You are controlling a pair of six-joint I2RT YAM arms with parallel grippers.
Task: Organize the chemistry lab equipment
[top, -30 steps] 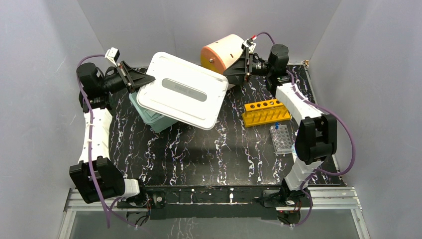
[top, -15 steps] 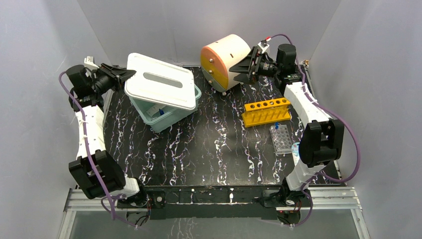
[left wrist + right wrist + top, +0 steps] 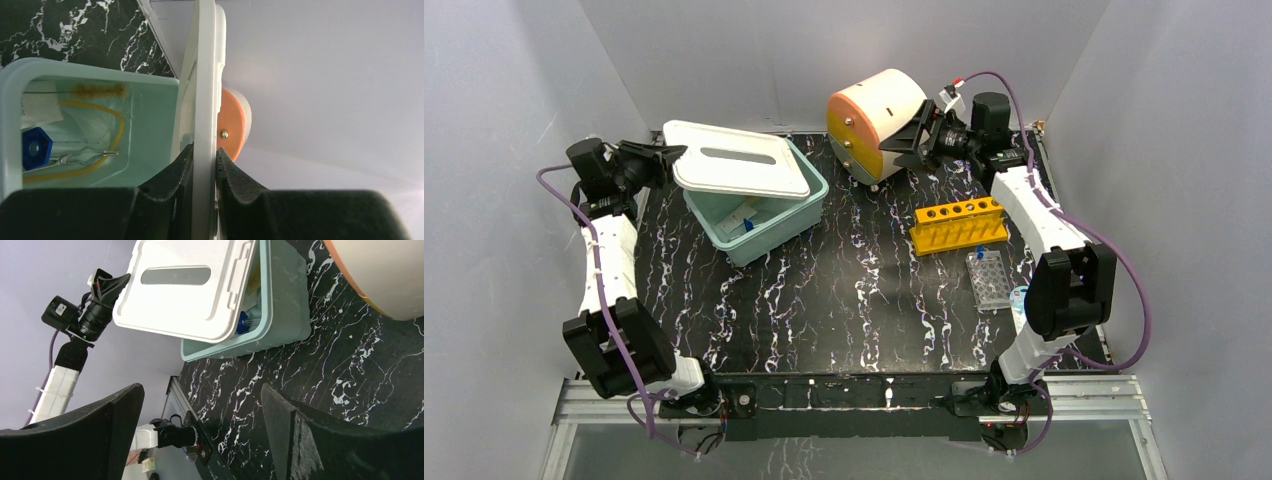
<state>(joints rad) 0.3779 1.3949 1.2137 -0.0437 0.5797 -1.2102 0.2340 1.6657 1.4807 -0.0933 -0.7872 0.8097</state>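
Currently the left fingers are clenched on the thin edge of the flat white plastic lid, one pad on each face, at the middle of the lid's left side. I judge an edge grip was chosen because the lid offers no handle on that side and can be steered flat from there.

The lid lies askew over the pale teal rectangular bin, covering its rear and leaving the front right portion open. It is not seated. Closing it would, in my judgement, call for a shift toward the front right before release.

Inside the bin, the left wrist view shows a blue hexagonal tube cap, slim metal scissor-like forceps, a brown bristled brush and a white packet.

The right fingers are spread wide with nothing between them, held off the surface beside the white drum with an orange face, probably to stay clear of the lid.

The yellow holed rack and the clear well plate stand on the surface at right, not yet stowed.

Markings: the lid bears a grey oblong panel; any text on it is unreadable. Print on the packet is too small to read.
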